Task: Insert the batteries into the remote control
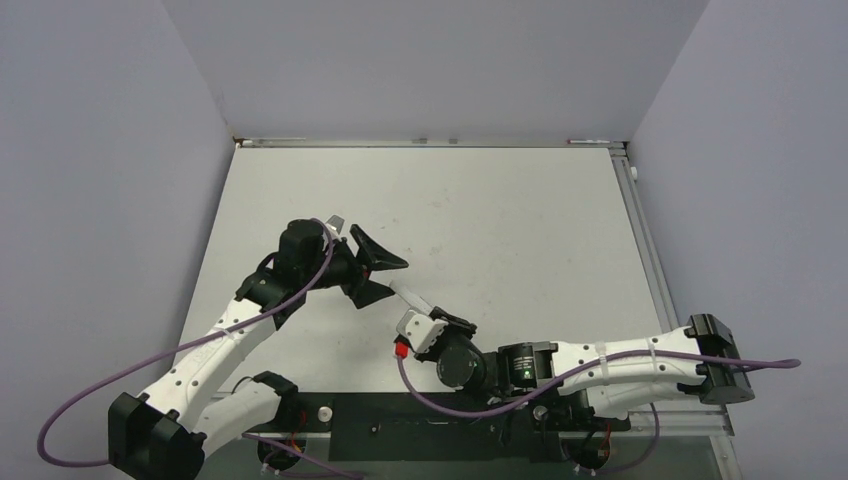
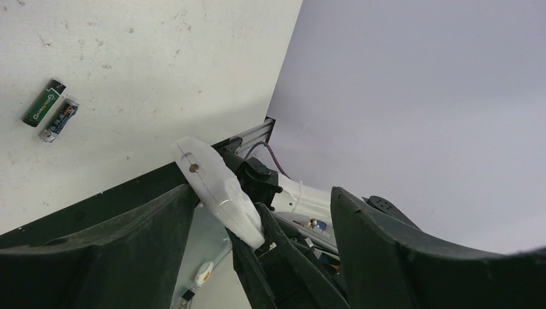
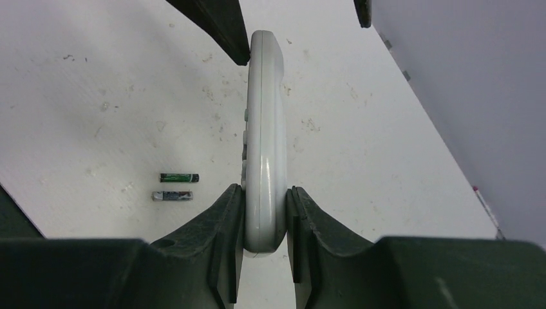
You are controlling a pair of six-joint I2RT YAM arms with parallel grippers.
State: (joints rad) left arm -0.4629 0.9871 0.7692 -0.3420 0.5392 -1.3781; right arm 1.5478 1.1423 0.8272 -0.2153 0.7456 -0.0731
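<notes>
Right wrist: right gripper [image 3: 265, 196] pinches remote control [image 3: 265, 122]; left gripper [image 1: 394, 277] seemingly touching.

- Remote control [image 3: 264, 141], between the jaws of the right gripper [image 3: 264, 219]: plain glossy white, with pale grey buttons along its left edge.
- Right gripper and left gripper [image 2: 263, 193]: matt black throughout.
- Green battery [image 3: 179, 177], left of the right jaws: bright green casing, pale lettering, black end band.
- Second battery [image 3: 172, 196], beside it on the side nearer the jaws' base: dark casing with blue-and-white print, silver-grey ends.
- Table [image 3: 96, 77]: off-white, speckled with faint grey scuffs.
- Arm links [image 1: 200, 375]: white, with black joints.
- Cables [image 1: 775, 364]: purple.
- Walls [image 1: 420, 60]: pale lavender-grey.
</notes>
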